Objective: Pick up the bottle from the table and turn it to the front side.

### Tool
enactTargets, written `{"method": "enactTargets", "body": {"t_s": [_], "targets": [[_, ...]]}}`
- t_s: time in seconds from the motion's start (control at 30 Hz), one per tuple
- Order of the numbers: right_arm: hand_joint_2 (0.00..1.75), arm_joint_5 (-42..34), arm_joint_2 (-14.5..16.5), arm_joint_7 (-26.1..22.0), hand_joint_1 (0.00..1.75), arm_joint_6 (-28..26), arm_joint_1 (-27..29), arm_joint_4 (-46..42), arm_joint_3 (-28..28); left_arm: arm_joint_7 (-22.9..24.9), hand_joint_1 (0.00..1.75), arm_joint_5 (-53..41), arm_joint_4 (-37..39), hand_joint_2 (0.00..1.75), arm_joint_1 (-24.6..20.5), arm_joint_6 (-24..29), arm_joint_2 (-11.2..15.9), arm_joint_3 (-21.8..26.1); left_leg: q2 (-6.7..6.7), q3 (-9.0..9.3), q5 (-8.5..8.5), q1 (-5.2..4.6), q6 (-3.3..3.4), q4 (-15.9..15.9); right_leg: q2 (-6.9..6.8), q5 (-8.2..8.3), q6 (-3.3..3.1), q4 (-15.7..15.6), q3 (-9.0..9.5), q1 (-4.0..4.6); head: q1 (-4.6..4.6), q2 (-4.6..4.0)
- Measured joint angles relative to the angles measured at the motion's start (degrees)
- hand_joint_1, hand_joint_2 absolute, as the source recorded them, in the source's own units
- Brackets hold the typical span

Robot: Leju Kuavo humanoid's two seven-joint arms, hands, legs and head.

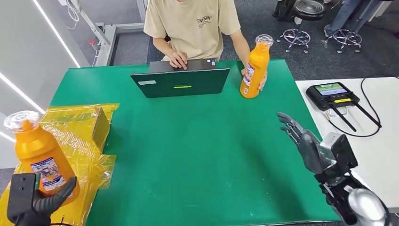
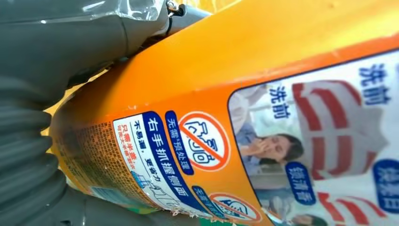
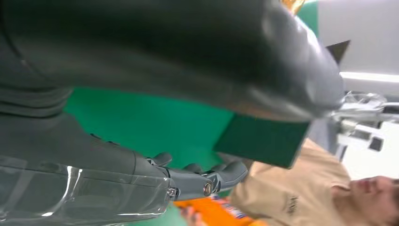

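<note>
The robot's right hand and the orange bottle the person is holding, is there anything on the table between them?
No. In the head view, just bare green table lies between the right hand and the person's bottle.

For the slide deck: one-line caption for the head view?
Left robot hand holds an orange bottle over yellow bags; right robot hand hovers open above the green table.

Open laptop [image 1: 180, 81], yellow plastic bags [image 1: 80, 123], controller [image 1: 331, 95] on side table.
</note>
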Motion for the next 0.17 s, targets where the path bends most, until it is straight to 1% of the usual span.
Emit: {"method": "enactTargets", "body": {"t_s": [0.1, 0.13, 0.17], "targets": [[0.0, 0.5, 0.6, 0.8, 0.0, -1.5, 4.0, -3.1, -1.0, 1.8, 0.11, -4.6, 5.9, 1.75, -3.1, -1.3, 3.2, 3.8, 0.11, 0.11, 0.02, 0.04, -0.05, 0.0, 0.07, -0.04, -0.07, 0.1, -0.02, 0.02, -0.02, 0.0], [0.0, 0.5, 0.8, 0.8, 0.0, -1.9, 4.8, -3.5, -1.0, 1.9, 0.0, -5.5, 7.9, 1.31, -4.1, -1.6, 4.3, 4.4, 0.13, 0.13, 0.04, 0.06, -0.07, 0.0, 0.09, -0.04, -0.09, 0.1, -0.01, 0.01, -0.01, 0.0], [0.0, 0.4, 0.8, 0.8, 0.0, -2.1, 5.1, -3.8, -1.1, 2.0, 0.0, -5.9, 8.9, 1.16, -4.7, -1.7, 4.8, 4.7, 0.13, 0.13, 0.05, 0.06, -0.09, 0.0, 0.1, -0.04, -0.09, 0.1, 0.0, 0.01, -0.02, 0.0]]}}
